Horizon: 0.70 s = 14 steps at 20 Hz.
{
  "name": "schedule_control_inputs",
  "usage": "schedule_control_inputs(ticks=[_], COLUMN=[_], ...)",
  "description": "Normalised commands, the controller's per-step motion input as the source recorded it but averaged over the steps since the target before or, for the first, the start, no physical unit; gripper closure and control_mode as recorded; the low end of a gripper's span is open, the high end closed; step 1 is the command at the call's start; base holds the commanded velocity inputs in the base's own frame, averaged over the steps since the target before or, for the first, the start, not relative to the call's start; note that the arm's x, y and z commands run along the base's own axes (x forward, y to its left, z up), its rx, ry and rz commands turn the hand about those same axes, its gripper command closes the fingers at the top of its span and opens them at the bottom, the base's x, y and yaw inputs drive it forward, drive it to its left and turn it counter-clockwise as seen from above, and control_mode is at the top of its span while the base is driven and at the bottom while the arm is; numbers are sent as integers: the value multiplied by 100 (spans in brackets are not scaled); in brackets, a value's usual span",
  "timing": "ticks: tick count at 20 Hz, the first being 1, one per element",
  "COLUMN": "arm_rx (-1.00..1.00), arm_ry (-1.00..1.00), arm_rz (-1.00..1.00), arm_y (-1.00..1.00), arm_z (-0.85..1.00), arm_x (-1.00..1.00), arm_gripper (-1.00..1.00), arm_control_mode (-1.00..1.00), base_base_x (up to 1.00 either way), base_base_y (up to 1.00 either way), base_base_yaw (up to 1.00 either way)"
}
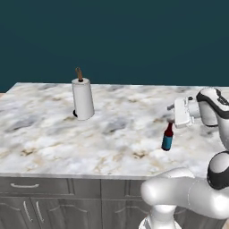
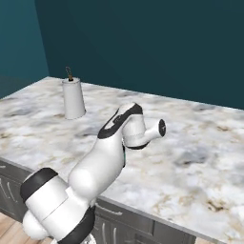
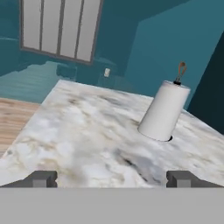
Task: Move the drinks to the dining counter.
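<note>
On the marble dining counter (image 1: 53, 134) the dark bottle (image 1: 167, 137) stands upright near the front edge, pincer (image 3: 111, 178) spread wide and empty just above it, likely just set down.

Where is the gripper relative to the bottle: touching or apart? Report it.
Apart. In the hand view the open gripper has only bare marble between its fingertips; in the left base view the bottle stands upright on the dining counter, below the hand.

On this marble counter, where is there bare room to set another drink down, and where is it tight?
Bare marble counter lies left of the paper-towel roll, and between the roll and the bottle. It is crowded at the right, where the open gripper hangs just above the standing bottle.
</note>
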Motion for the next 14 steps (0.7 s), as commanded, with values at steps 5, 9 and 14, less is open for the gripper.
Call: schedule_control_inputs(ticks=[5, 9, 14], arm_rx=[0, 0, -2], arm_ry=[-20, -28, -24], arm_rz=[1, 4, 6], arm_y=[0, 0, 17], arm_z=[57, 17, 0], arm_x=[-60, -78, -52], arm_gripper=[-100, -100, -100], arm_control_mode=[-100, -100, -100], base_base_x=[0, 0, 0], base_base_y=[0, 0, 0], base_base_yaw=[0, 0, 0])
